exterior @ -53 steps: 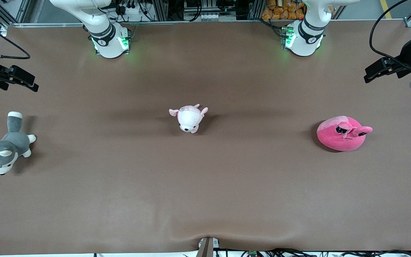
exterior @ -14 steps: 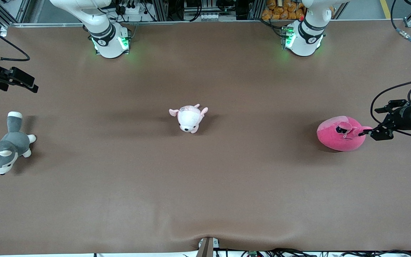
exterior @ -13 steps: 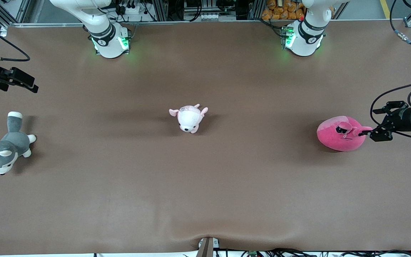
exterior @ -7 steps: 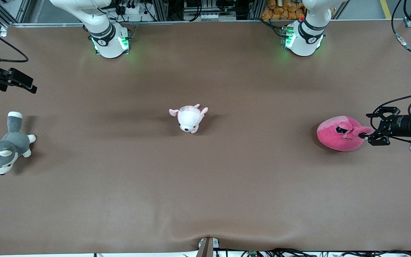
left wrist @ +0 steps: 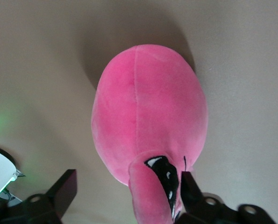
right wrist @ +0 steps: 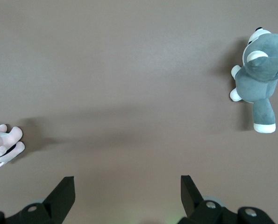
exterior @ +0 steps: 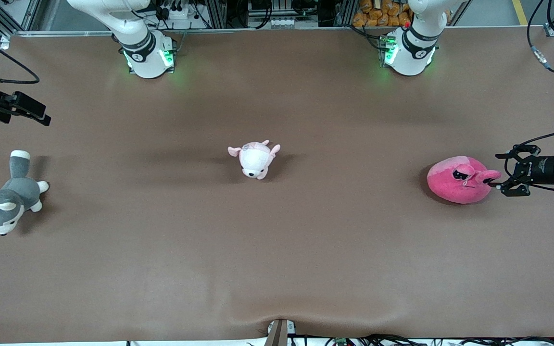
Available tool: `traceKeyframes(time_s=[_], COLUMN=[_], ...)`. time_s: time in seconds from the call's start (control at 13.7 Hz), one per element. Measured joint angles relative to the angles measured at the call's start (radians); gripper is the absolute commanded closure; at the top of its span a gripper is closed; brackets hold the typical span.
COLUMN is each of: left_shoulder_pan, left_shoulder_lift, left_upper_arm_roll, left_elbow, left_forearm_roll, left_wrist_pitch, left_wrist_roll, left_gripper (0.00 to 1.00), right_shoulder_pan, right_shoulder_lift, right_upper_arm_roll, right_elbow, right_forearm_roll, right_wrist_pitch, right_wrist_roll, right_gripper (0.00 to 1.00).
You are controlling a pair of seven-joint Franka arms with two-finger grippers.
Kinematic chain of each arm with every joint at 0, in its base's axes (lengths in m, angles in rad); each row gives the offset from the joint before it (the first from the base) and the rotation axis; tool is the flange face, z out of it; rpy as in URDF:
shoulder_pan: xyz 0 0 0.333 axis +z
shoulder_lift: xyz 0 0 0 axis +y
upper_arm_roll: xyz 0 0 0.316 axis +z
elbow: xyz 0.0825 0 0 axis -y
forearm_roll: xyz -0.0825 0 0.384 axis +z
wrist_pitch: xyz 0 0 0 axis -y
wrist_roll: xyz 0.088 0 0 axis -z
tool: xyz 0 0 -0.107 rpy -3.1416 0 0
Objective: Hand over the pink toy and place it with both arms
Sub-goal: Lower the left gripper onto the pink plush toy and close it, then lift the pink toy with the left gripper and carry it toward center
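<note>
You won't find any readable text, label, brand or number here. The black bands on the two arm bases at the table's edge farthest from the front camera carry small white markings, but they can't be made out, and the toys bear no lettering.

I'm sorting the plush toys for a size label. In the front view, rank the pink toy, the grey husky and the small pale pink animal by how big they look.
Largest to smallest:
1. pink toy and grey-and-white husky plush: similar extent, too close to rank.
2. small pale pink-and-white plush animal: clearly smallest.
</note>
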Motion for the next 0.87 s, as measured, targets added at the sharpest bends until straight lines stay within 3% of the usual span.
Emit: traceKeyframes(time_s=[0.07,0.44,0.87], left_shoulder_pan=[0.000,-0.022,-0.038], left_shoulder_lift=[0.000,-0.002,-0.110], left_upper_arm_roll=[-0.002,-0.032,-0.162], left_elbow=[0.001,0.012,0.123], left_forearm_roll=[-0.006,-0.023,-0.079], left_wrist_pitch=[0.000,-0.006,-0.174], left_wrist_roll=[0.000,0.000,-0.005], left_gripper=[0.99,1.00,1.00], right_shoulder_pan=[0.000,0.001,0.001], right_shoulder_lift=[0.000,0.000,0.000], right_upper_arm_roll=[0.000,0.001,0.002], right_elbow=[0.000,0.000,0.000], right_forearm_roll=[0.000,0.000,0.000], right_wrist_pitch=[0.000,-0.001,-0.002], right_wrist_roll=[0.000,0.000,0.000], right_gripper=[0.00,0.00,0.00])
